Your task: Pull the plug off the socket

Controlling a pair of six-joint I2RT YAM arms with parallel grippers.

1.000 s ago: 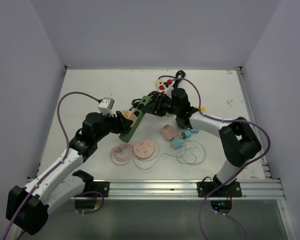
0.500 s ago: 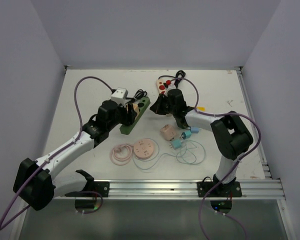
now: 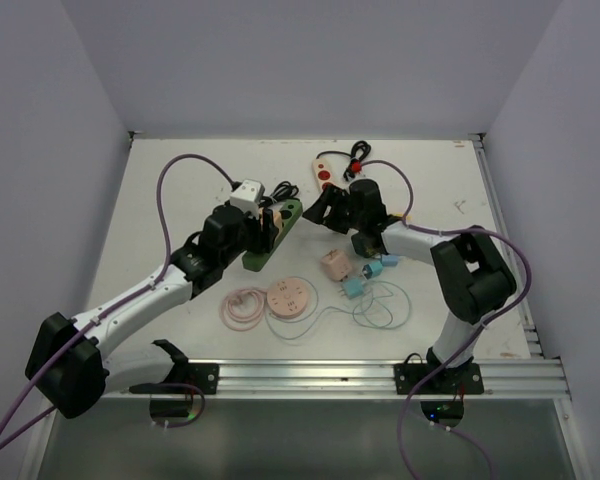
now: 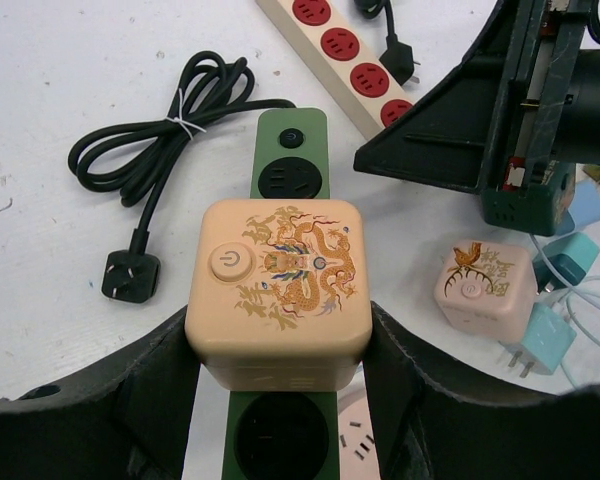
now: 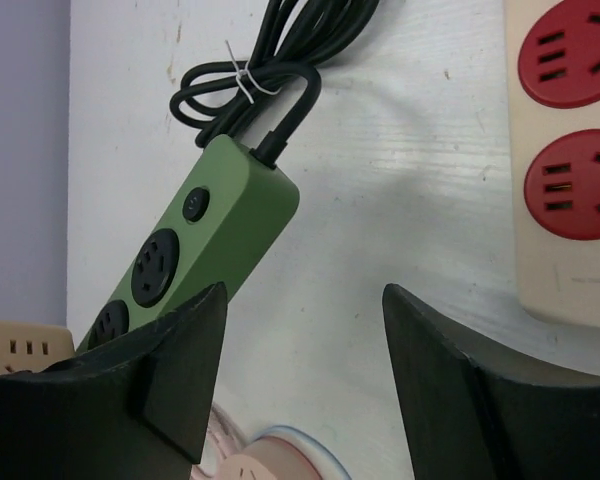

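Clamping the peach plastic cube plug (image 4: pixel 280 285), printed with a gold dragon and power button, the left gripper (image 4: pixel 285 350) holds it seated on the green power strip (image 4: pixel 291 165); the right gripper (image 5: pixel 305 350) gapes empty nearby

Power strips, two: green strip (image 4: pixel 315 160) in the middle; cream strip (image 4: pixel 340 45) with red outlets, farther back.
Peach cube adapters, two: first cube (image 4: pixel 278 280) on the green strip, second cube (image 4: pixel 485 285) to its right.
Round pink socket disc (image 3: pixel 286 297), one, near side.
Pink cord coil (image 3: pixel 243 305), one, left of the disc.
Black cord bundles (image 4: pixel 155 140), two, each ending in one black plug (image 4: pixel 130 277).
Small blue plugs (image 4: pixel 580 255) (image 4: pixel 540 335), at least two, right.
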